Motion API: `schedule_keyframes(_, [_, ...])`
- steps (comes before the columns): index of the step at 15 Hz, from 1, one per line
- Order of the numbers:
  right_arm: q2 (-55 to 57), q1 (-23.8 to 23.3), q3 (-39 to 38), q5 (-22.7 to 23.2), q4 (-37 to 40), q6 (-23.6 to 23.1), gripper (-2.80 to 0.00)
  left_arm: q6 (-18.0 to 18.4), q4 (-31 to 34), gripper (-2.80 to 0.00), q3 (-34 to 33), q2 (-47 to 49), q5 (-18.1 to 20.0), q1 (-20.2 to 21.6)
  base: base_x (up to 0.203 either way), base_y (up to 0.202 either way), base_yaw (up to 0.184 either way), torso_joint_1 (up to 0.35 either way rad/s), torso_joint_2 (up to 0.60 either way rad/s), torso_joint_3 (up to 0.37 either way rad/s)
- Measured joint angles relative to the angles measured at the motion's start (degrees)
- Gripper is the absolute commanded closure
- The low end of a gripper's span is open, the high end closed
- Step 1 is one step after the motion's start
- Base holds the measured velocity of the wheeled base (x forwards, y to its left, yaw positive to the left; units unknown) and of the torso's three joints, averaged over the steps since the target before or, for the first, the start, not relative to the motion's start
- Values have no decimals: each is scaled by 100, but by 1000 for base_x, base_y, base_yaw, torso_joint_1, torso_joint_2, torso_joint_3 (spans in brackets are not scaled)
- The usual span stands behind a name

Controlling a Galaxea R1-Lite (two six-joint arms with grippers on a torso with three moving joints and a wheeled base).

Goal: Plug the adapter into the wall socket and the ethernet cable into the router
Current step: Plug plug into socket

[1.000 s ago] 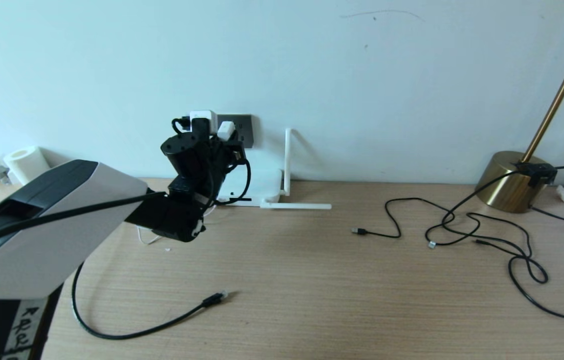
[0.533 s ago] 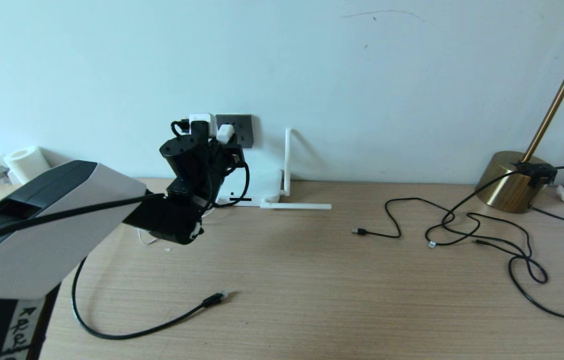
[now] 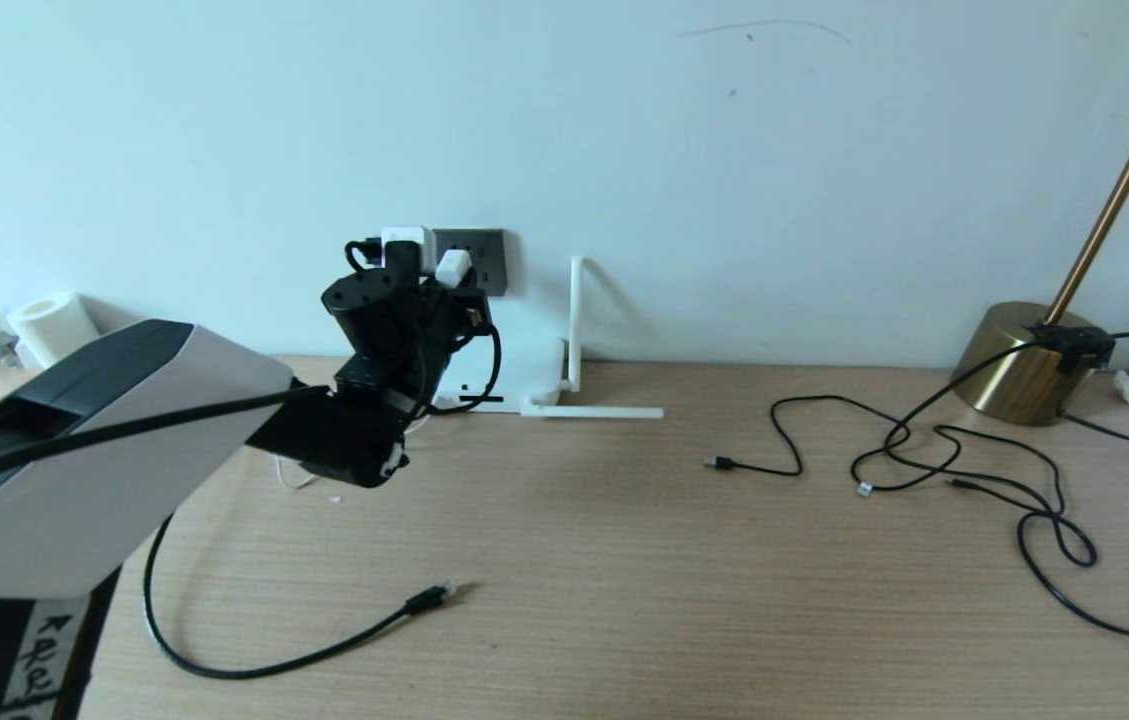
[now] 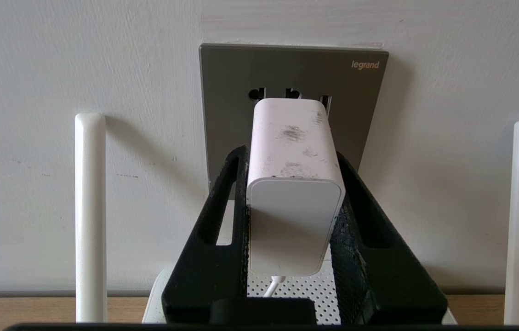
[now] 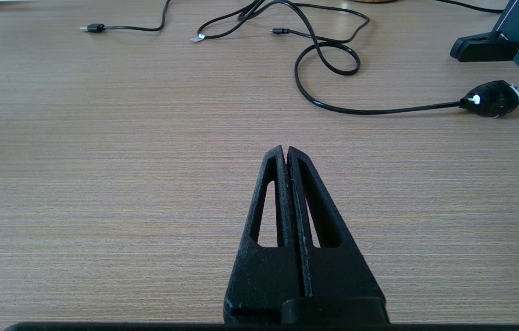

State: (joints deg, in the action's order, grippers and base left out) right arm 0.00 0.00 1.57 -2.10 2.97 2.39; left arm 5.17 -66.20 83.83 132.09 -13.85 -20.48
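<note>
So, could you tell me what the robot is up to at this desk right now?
The left gripper is shut on the adapter, holding it up at the dark grey wall socket above the router; whether it is fully seated cannot be told. The ethernet cable lies loose on the desk, not yet plugged in. The right gripper is shut and empty, low over the desk.

- The left gripper [image 4: 289, 161] with the adapter [image 4: 293, 184] fills the space before the wall socket [image 4: 222, 92].
- Router [image 4: 305, 287] antennas [image 4: 89, 216] stand at either side, leaving a channel between.
- Bare desk [image 3: 624, 560] lies mid-table, between the ethernet cable [image 3: 274, 660] and the tangled black cables [image 3: 974, 480] by the lamp base [image 3: 1014, 365].
</note>
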Motion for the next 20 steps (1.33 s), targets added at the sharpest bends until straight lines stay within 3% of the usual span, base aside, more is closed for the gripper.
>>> schedule_keyframes(20, [0, 0, 0, -1, 0, -2, 0, 0, 234, 0, 279, 102, -3, 20, 0, 0, 0, 0, 0, 0])
